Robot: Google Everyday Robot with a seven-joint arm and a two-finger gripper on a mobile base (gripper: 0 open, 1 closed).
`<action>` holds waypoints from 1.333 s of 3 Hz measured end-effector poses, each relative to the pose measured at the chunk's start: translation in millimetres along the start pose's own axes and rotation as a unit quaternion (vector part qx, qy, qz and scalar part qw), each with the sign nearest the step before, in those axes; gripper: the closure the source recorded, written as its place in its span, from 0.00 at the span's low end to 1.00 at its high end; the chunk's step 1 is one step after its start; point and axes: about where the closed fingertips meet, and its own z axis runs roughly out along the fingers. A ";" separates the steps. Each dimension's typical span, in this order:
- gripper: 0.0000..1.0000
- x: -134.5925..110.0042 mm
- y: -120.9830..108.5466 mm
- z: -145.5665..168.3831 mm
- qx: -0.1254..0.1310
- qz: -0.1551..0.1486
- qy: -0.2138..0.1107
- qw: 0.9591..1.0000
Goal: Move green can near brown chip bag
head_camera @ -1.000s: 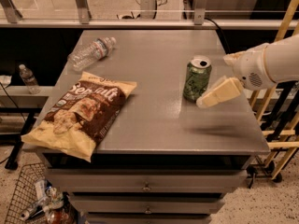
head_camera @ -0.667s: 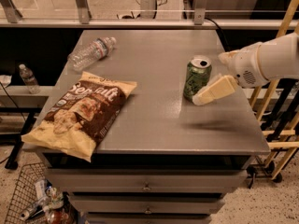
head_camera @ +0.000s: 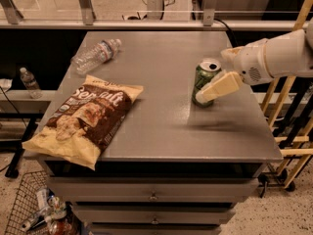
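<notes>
The green can (head_camera: pixel 204 77) stands upright on the right half of the grey table (head_camera: pixel 161 121). The brown chip bag (head_camera: pixel 88 116) lies flat at the table's front left, well apart from the can. My gripper (head_camera: pixel 211 78) reaches in from the right at can height. Its pale near finger (head_camera: pixel 218 87) lies across the front right side of the can, and the other finger (head_camera: pixel 229 53) shows behind the can's top. The fingers are apart with the can between them. The can rests on the table.
A clear plastic water bottle (head_camera: pixel 96 55) lies on its side at the table's back left. Wooden frame bars (head_camera: pixel 288 106) stand just right of the table. A wire basket with litter (head_camera: pixel 36 214) sits on the floor at front left. Another bottle (head_camera: pixel 29 80) stands on a low shelf at left.
My gripper has moved a little to the left, so its near finger now overlaps the can's side. The can and the chip bag have not moved.
</notes>
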 end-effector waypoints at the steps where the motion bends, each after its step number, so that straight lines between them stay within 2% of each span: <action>1: 0.18 -7.3 3.5 8.4 -0.015 -0.001 -0.014 1.000; 2: 0.49 -10.9 9.3 20.7 -0.038 -0.004 -0.022 0.999; 3: 0.80 -20.9 12.9 13.9 -0.048 -0.016 -0.033 0.998; 4: 1.00 -40.3 17.3 -11.6 -0.053 -0.041 -0.059 0.996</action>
